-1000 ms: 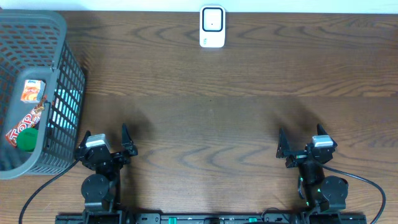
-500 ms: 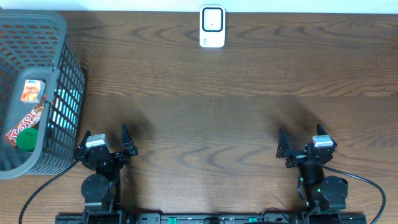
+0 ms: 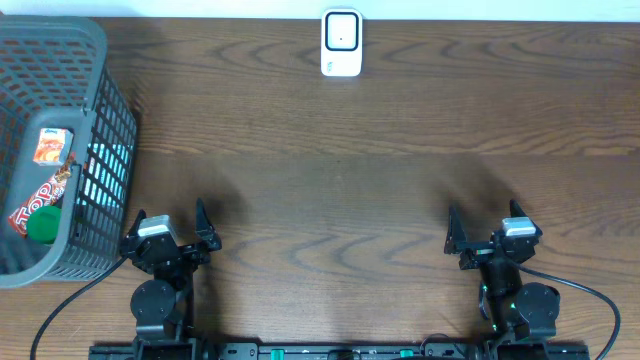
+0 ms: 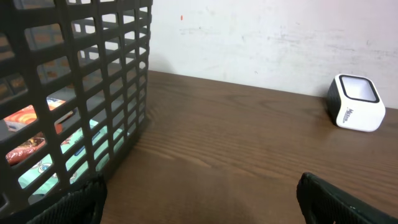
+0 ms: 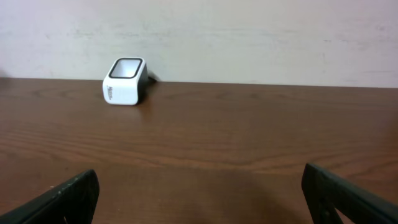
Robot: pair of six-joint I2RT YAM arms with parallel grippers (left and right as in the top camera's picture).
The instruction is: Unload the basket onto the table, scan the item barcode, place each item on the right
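Dark wood-grain worktop (image 3: 340,190) under a pale wall. The left fingers (image 4: 336,199) and the right fingers (image 5: 62,199) are spread wide and hold nothing, raised at the near edge. The items, a red packet (image 3: 38,200) among them, lie piled in the grey basket (image 3: 95,60) at the left. The white scanner (image 3: 341,43) sits at the far edge, well apart. Likely trouble: fingers snagging the basket's tall mesh wall and dragging it, pinching two packets together, or the barcode facing away from the scanner.
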